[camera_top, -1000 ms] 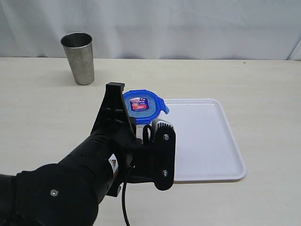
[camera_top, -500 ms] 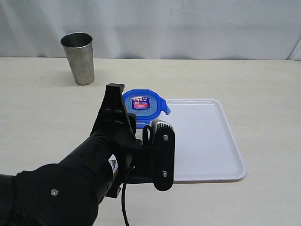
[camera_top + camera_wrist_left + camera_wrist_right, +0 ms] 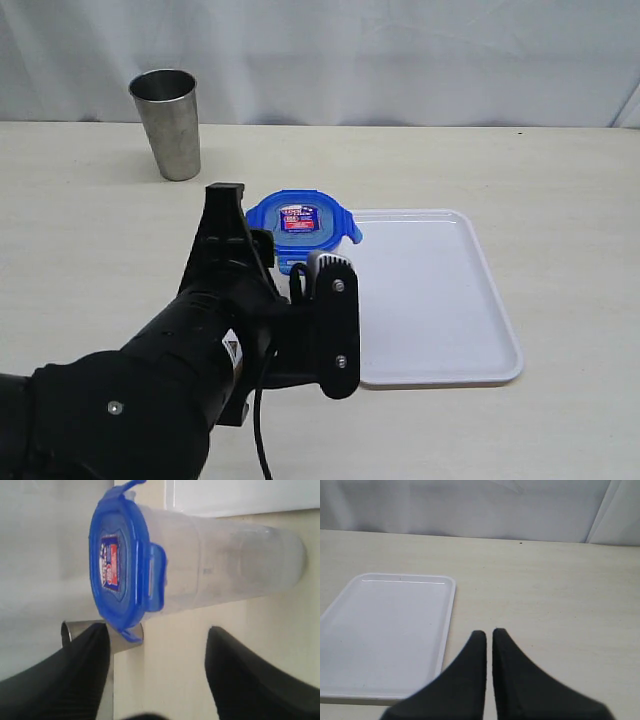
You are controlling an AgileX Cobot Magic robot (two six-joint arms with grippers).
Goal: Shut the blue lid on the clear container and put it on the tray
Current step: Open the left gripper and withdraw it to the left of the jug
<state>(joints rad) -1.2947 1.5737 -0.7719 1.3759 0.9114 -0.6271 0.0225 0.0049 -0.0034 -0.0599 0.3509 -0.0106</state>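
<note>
At the tray's (image 3: 440, 300) left edge, on the bench (image 3: 90, 230): clear container (image 3: 225, 565) upright, blue lid (image 3: 112, 565) on, one side flap down. Left claw (image 3: 157, 635) spread, gripping nothing, container just ahead of it. Right claw (image 3: 489, 632) clenched, empty, beside the tray.

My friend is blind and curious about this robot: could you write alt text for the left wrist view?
A clear container, topped with a blue lid, stands on a beige table beside the white tray. The left gripper is open, its black fingers short of it, touching nothing; a steel cup stands behind.
</note>
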